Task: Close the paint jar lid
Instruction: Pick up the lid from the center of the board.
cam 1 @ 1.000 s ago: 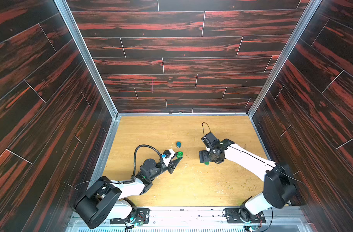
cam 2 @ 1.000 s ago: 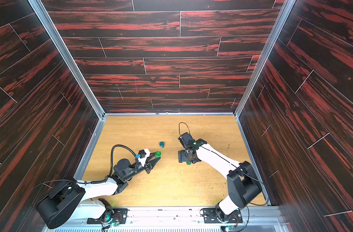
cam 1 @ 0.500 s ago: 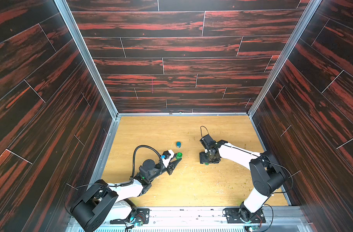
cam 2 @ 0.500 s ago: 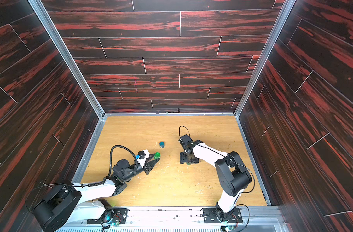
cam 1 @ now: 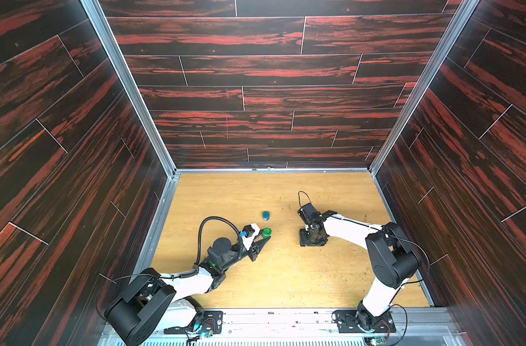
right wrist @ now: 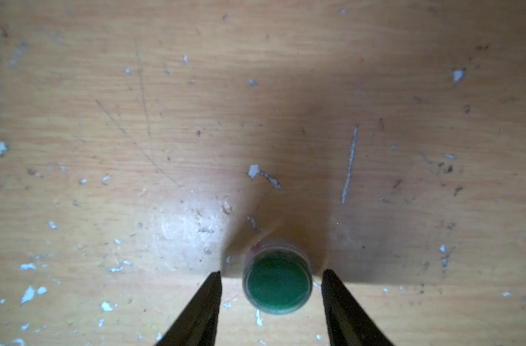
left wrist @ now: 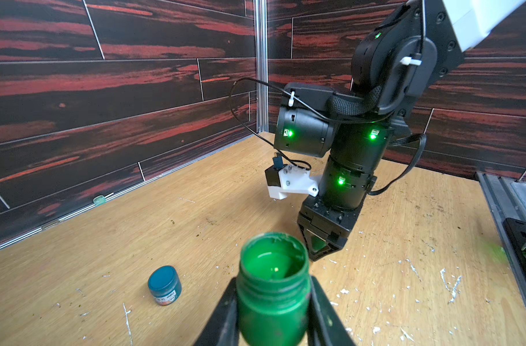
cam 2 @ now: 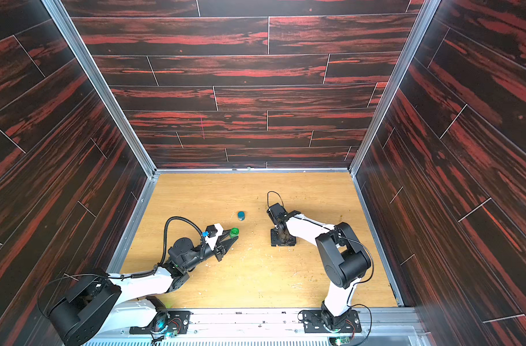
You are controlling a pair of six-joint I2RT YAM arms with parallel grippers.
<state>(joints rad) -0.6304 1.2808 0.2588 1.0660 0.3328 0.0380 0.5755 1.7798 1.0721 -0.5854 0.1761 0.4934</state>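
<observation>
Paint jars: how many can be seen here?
2. The open green jar is held in the left hand; the closed blue jar stands on the table beside it. No others show.

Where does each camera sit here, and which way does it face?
Top views: high above the arm bases, looking down at the table; both arms show whole.
Left wrist: behind the left claw, looking across its open green paint jar to the right claw and blue paint jar.
Right wrist: above the right claw's fingers, looking straight down at the green lid.
Shared: both top views and the left wrist show the green paint jar and blue paint jar.
</observation>
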